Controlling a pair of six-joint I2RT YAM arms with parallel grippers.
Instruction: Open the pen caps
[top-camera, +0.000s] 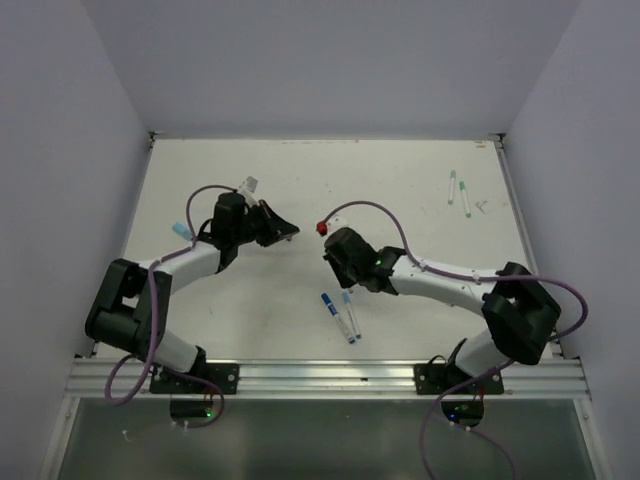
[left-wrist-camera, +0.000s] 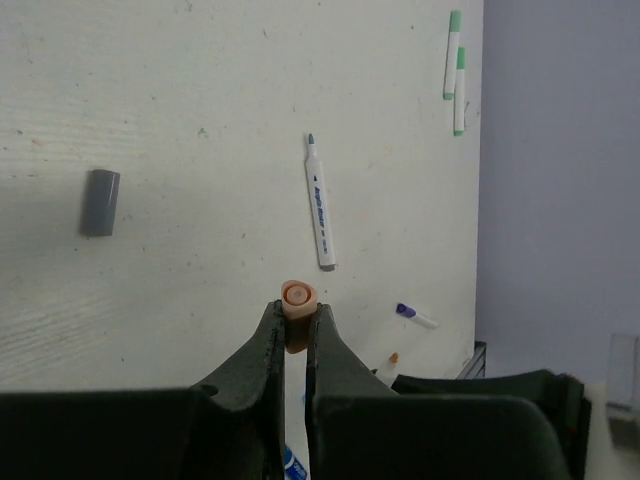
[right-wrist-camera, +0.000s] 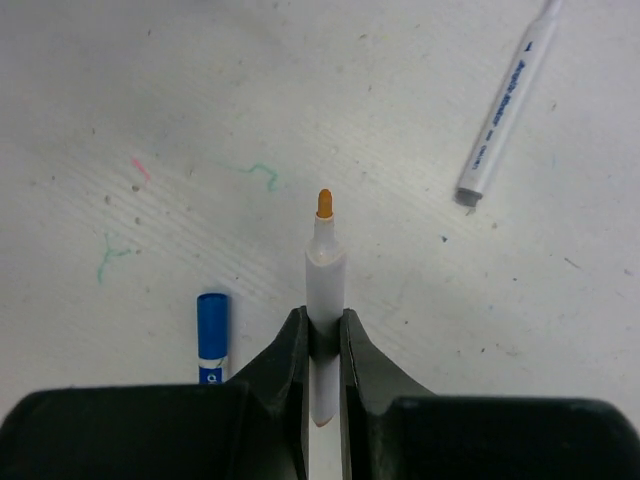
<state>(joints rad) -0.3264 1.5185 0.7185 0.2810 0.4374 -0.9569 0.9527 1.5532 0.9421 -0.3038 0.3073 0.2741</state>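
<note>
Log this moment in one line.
left tool: shut on orange cap | right tool: shut on orange pen, tip bare | cap and pen: apart

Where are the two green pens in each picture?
Top external: the green pens lie side by side at the upper right, near the right edge of the table.
Left wrist: top right, close to the table edge by the wall.
Right wrist: not in it.
Shared landmark: the white table, under everything in all three views.
</note>
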